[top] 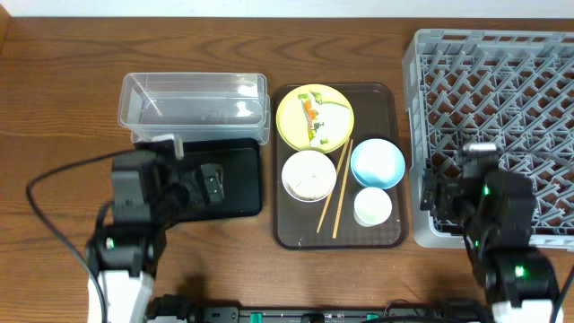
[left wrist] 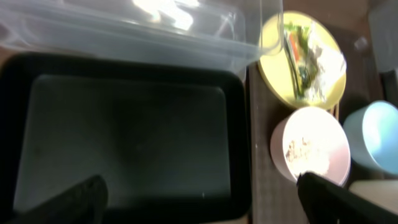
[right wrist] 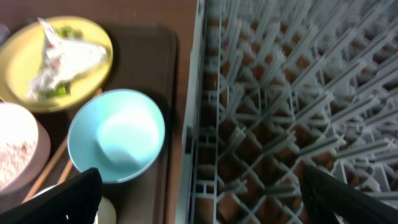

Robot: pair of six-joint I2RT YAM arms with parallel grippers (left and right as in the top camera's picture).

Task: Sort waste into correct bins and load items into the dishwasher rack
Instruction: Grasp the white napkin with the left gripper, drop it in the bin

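Note:
A yellow plate (top: 314, 117) on the brown serving tray holds the green-orange wrapper (top: 311, 111) and a white paper wad (top: 334, 117). In front of it stand a white bowl (top: 308, 174) with rice scraps, a light blue bowl (top: 377, 163) and a small white cup (top: 372, 206). Two chopsticks (top: 337, 193) lie between them. The clear tub (top: 193, 106) and black tray (top: 235, 184) are at the left. The grey rack (top: 502, 108) is at the right. My left gripper (top: 202, 184) (left wrist: 199, 205) is open and empty above the black tray (left wrist: 124, 137). My right gripper (top: 446, 184) (right wrist: 202, 199) is open and empty over the rack's left wall (right wrist: 193, 124).
The brown serving tray (top: 386, 99) lies between the bins and the rack. A black cable (top: 54, 215) loops from my left arm above the table at the front left. The blue bowl (right wrist: 118, 134) sits close to the rack wall.

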